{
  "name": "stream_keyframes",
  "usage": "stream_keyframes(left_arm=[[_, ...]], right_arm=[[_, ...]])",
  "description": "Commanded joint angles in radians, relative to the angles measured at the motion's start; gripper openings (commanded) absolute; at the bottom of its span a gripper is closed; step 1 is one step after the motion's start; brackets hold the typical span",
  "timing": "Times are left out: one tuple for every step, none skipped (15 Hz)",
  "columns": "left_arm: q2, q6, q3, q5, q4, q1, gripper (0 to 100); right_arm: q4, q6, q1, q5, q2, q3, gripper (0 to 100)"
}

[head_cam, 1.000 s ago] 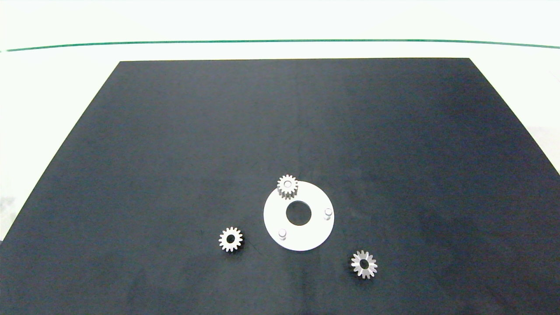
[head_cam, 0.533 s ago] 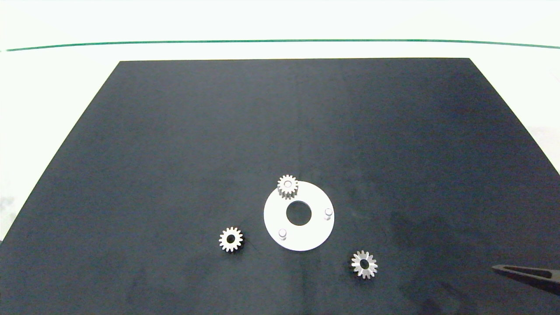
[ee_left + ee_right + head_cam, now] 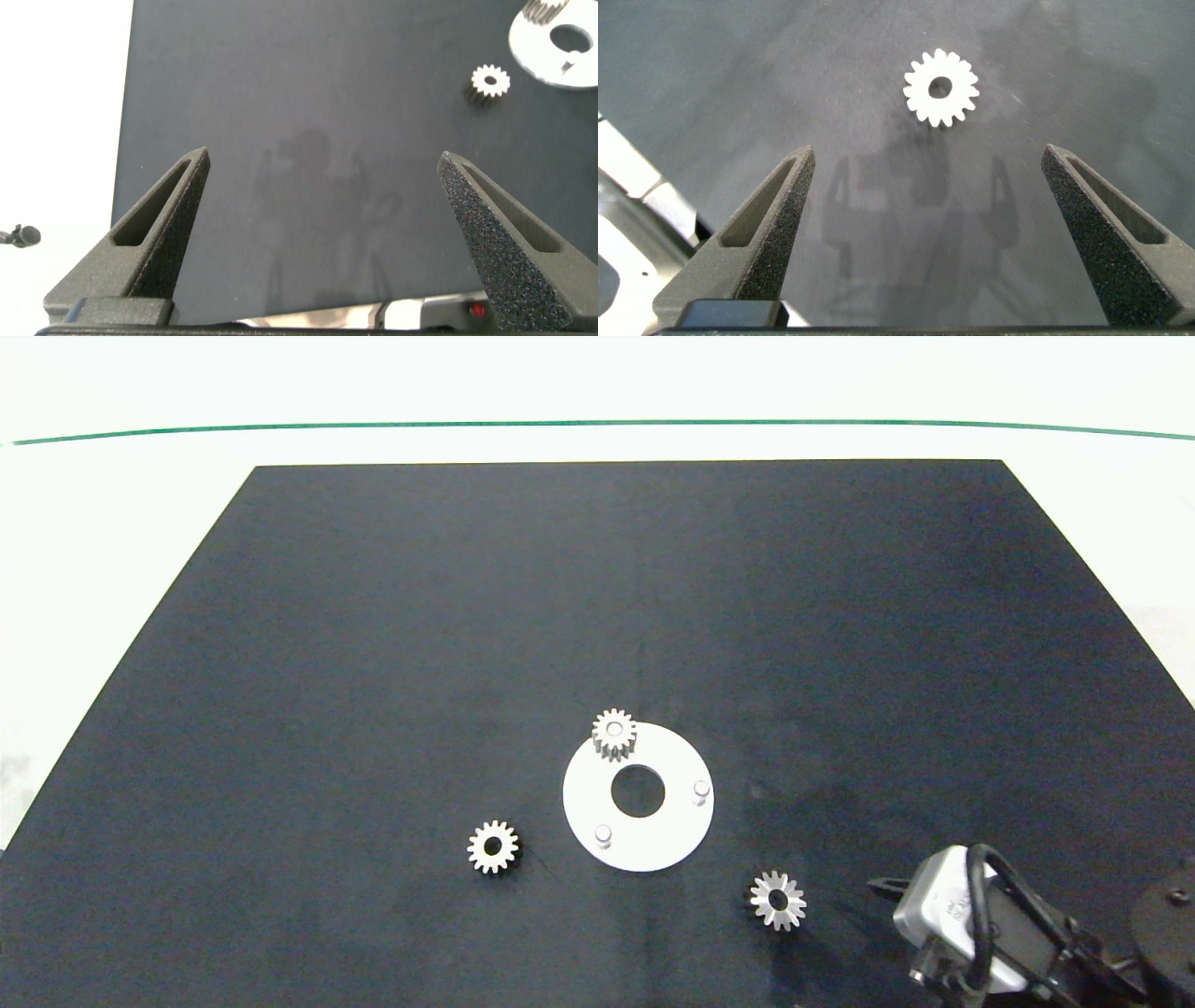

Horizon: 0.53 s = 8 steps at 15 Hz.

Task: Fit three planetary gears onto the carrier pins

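Observation:
The white disc (image 3: 653,849) lies on the black mat. One planetary gear (image 3: 613,734) sits on its far carrier pin; two carrier pins (image 3: 701,790) (image 3: 603,834) stand bare. A second gear (image 3: 493,847) lies flat left of the disc, and a third (image 3: 778,900) lies flat to its front right. My right gripper (image 3: 927,149) is open, just short of that third gear (image 3: 941,88), with nothing between its fingers. The right arm (image 3: 962,915) enters at the bottom right corner. My left gripper (image 3: 323,155) is open over bare mat, away from the left gear (image 3: 489,83) and the disc (image 3: 528,49).
The black mat (image 3: 597,616) covers most of the white table (image 3: 121,523). A green line (image 3: 597,424) runs across the table's far side. The mat's left edge (image 3: 126,112) shows in the left wrist view.
The right arm has come into the head view from the right edge and moved left toward the front right gear. The gears and the disc have not moved.

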Motion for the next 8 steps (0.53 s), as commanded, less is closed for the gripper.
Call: stream_keyframes(left_arm=[[0.004, 0.0, -0.015, 0.001, 0.003, -0.001, 100], [0.004, 0.0, -0.015, 0.001, 0.003, -0.001, 100], [0.002, 0.0, -0.018, 0.001, 0.003, -0.001, 100], [0.001, 0.0, -0.024, 0.0, 0.003, -0.001, 100], [0.001, 0.0, -0.033, 0.001, 0.003, 0.0, 100], [0.002, 0.0, -0.046, 0.001, 0.005, -0.003, 100], [0.004, 0.0, -0.05, 0.001, 0.005, -0.003, 100], [0.004, -0.006, -0.053, 0.001, 0.005, -0.003, 100]], right_arm=[[-0.027, 0.0, -0.034, -0.001, 0.134, -0.018, 100], [-0.027, 0.0, -0.036, -0.001, 0.137, -0.018, 100], [-0.034, 0.0, -0.062, 0.001, 0.18, -0.045, 100], [-0.038, 0.0, -0.062, -0.001, 0.191, -0.056, 100], [-0.038, 0.0, -0.062, -0.001, 0.192, -0.067, 100], [-0.038, 0.0, -0.059, -0.001, 0.201, -0.082, 100], [-0.038, 0.0, -0.059, -0.001, 0.217, -0.091, 100], [-0.038, 0.0, -0.056, -0.001, 0.229, -0.104, 100]])
